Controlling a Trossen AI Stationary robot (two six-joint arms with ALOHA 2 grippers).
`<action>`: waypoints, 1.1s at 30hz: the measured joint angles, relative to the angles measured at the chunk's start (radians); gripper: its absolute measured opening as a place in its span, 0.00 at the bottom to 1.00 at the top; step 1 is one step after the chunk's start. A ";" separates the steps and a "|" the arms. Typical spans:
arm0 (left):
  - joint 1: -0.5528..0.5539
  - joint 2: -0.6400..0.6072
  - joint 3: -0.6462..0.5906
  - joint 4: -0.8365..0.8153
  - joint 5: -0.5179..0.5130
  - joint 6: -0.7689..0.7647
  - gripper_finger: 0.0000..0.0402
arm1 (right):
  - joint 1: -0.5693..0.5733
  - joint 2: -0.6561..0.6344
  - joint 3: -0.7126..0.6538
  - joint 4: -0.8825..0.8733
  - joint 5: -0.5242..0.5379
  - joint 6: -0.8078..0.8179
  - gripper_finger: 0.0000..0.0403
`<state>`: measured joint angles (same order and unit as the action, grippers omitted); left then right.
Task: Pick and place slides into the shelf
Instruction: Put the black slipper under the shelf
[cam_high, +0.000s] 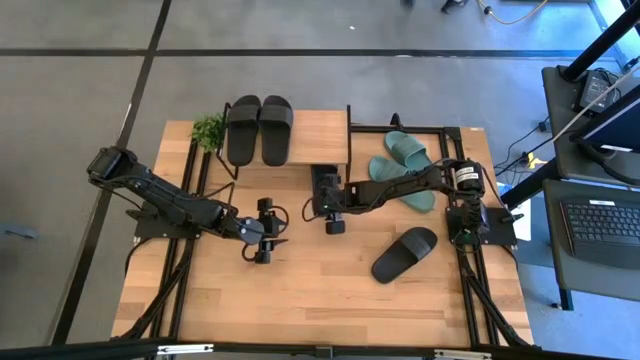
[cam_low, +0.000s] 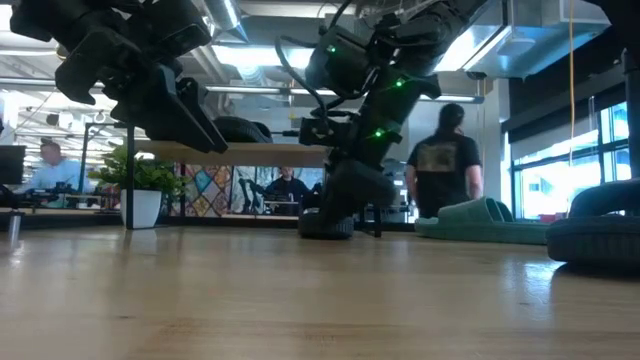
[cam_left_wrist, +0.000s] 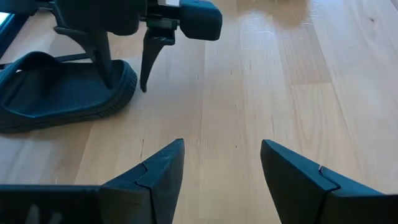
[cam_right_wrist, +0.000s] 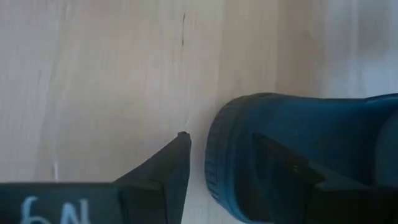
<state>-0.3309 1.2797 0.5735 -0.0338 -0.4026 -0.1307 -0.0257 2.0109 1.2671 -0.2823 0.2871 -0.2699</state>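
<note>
Setting: a light wooden table (cam_high: 300, 300) with two dark robot arms reaching in, the left arm from the left side and the right arm from the right.
Shelf: the shelf (cam_high: 320, 140) stands at the far middle of the table, a pale top board on a thin black frame.
Slides on the shelf: two black slides (cam_high: 260, 128) lie side by side on the left part of the top board.
Right gripper: the right gripper (cam_left_wrist: 126, 84) is low at the table's middle, just in front of the shelf. Its fingers are apart and straddle the end wall of a black slide (cam_left_wrist: 56, 93) that lies flat on the wood. One finger (cam_right_wrist: 286, 171) sits over the slide and the other finger (cam_right_wrist: 165, 168) is outside it over bare table. A thin gap shows between that finger and the rubber, so it is not clamped.
Left gripper: the left gripper (cam_left_wrist: 222, 146) hangs near the table's middle, just left of the right gripper. Its fingers are spread wide over bare wood and hold nothing.
Teal slides: two teal-green slides (cam_high: 405, 160) lie at the far right of the table, beside the shelf and partly under the right arm.
Loose black slide: another black slide (cam_high: 405, 254) lies at an angle on the right half of the table, nearer the front.
Plant: a small green plant (cam_high: 208, 130) stands at the shelf's left end.
Room: people (cam_low: 445, 165) show in the background beyond the table.
</note>
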 joint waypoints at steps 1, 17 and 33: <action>0.000 0.000 0.000 0.000 0.000 0.000 0.51 | 0.000 0.000 0.000 -0.005 0.000 0.000 0.43; 0.000 0.000 0.000 0.000 0.000 0.001 0.51 | -0.005 0.000 0.000 -0.015 0.001 0.001 0.03; 0.000 0.000 0.000 0.000 -0.001 0.002 0.51 | -0.005 0.000 0.001 -0.028 0.019 0.161 0.02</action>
<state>-0.3305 1.2800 0.5735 -0.0341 -0.4034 -0.1291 -0.0303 2.0109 1.2677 -0.3104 0.3061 -0.1087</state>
